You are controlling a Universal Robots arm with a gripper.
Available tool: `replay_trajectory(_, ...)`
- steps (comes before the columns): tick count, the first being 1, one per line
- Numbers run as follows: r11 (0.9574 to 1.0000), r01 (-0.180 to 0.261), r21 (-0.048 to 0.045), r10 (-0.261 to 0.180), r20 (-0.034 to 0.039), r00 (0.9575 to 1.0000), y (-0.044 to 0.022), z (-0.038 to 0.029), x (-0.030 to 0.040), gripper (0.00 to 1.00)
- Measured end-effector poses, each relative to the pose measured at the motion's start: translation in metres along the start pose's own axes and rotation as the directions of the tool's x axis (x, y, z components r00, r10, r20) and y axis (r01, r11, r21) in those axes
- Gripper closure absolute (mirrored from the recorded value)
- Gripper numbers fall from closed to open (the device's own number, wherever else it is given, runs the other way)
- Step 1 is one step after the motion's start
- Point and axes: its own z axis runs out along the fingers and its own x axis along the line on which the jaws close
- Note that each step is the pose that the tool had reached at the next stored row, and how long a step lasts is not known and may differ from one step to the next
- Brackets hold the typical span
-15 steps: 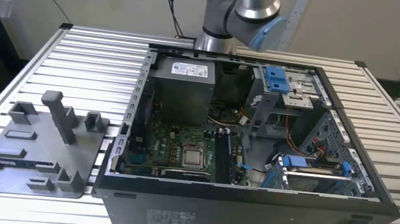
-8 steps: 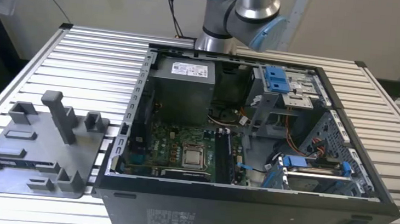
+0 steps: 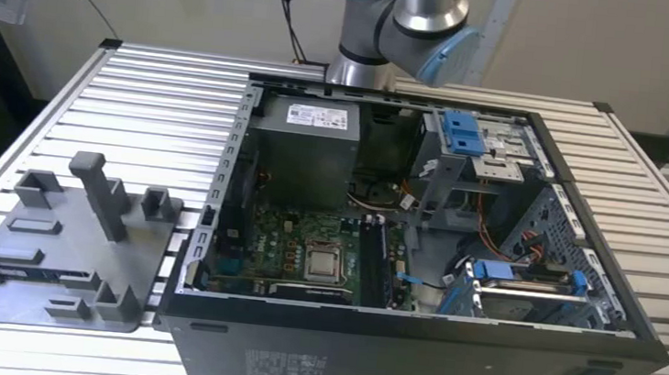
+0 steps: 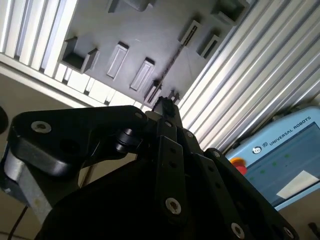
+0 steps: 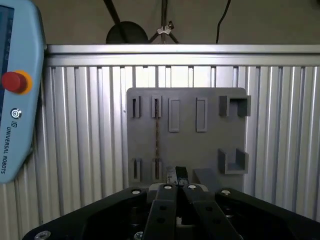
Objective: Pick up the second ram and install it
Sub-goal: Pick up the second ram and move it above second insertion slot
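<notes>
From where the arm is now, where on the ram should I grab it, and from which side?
Take the ram mid-length, pinching its two flat faces, and come straight down from above. It stands on edge with both ends held in the tray, so only the thin top edge between them looks free. The claw is shut, so it likely needs opening first.

The exterior view looks down from high and well back across the bench [image 3: 147, 96], open computer case [image 3: 418, 343] and grey tray [image 3: 61, 230]. Both wrist views sit close behind the gripper [image 5: 176, 175] [image 4: 165, 105], facing that tray [image 5: 190, 150] [image 4: 150, 30]: the first squarely, the second obliquely.
</notes>
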Motion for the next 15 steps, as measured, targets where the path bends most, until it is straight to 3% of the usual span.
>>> replay_trajectory(4, 1.0, 0.0, 0.0001, 0.0, 0.0001, 1.0, 0.0, 0.0, 0.0, 0.88)
replay_trajectory(7, 1.0, 0.001, 0.0, -0.001, 0.0, 1.0, 0.0, 0.0, 0.0, 0.7)
replay_trajectory(10, 1.0, 0.001, 0.0, -0.001, 0.0, 1.0, 0.0, 0.0, 0.0, 0.64)
replay_trajectory(12, 1.0, 0.002, 0.0, -0.002, 0.0001, 1.0, 0.0, 0.0, 0.0, 0.53)
replay_trajectory(15, 1.0, 0.002, 0.0, -0.002, 0.0, 1.0, 0.0, 0.0, 0.0, 0.46)
